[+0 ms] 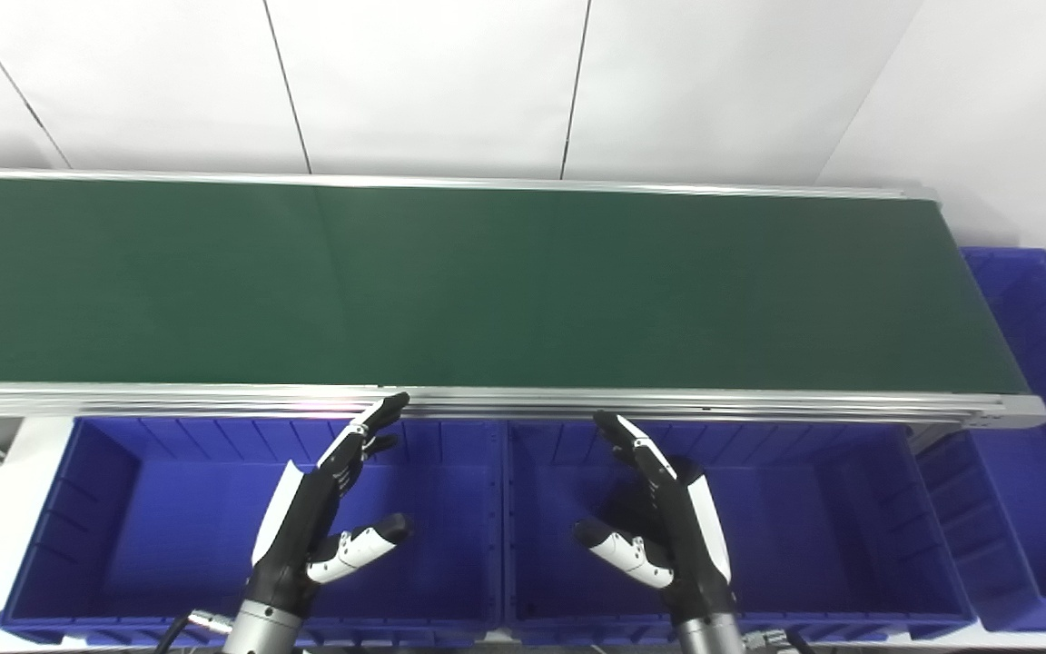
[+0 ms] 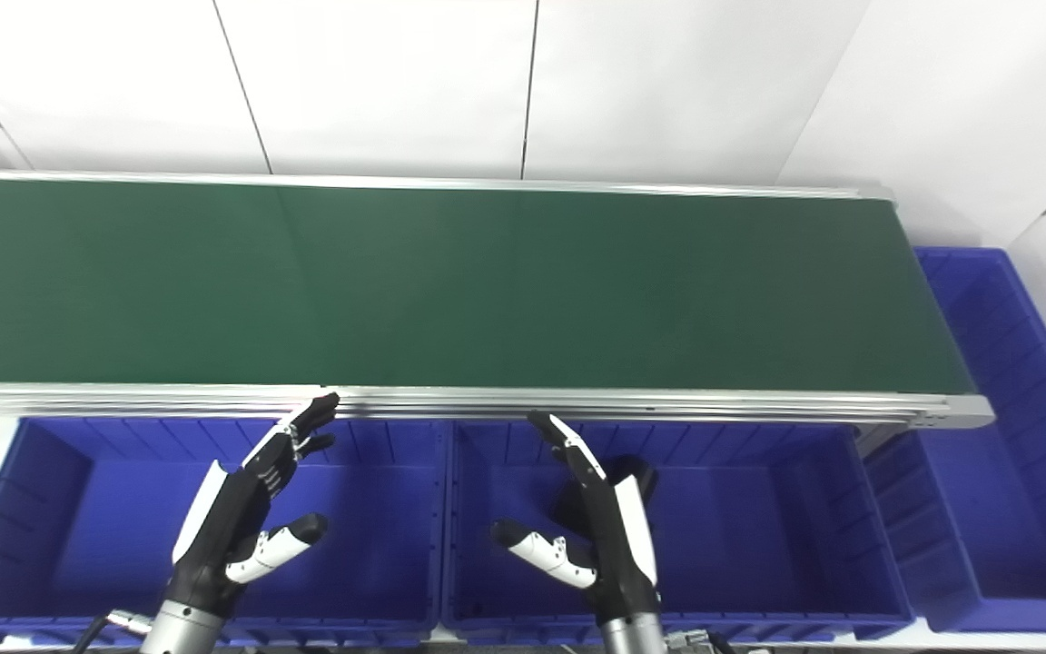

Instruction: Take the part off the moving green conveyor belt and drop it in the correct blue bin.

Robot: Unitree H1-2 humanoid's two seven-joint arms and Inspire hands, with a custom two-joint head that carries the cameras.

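The long dark-green conveyor belt (image 1: 505,282) with aluminium rails ran bare, no part visible on it. The left hand (image 1: 319,509) and right hand (image 1: 659,522) hovered, fingers spread wide and holding nothing, over 2 blue plastic bins (image 1: 169,509) (a third (image 1: 1045,436) stood at the belt's end).

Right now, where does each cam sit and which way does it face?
Left eye view: on the head, looking down at the green conveyor belt and blue bins; left hand and right hand show, open.
Right eye view: beside it, same aim, scene shifted leftward.
Shared: belt, bins, both hands; no part visible.
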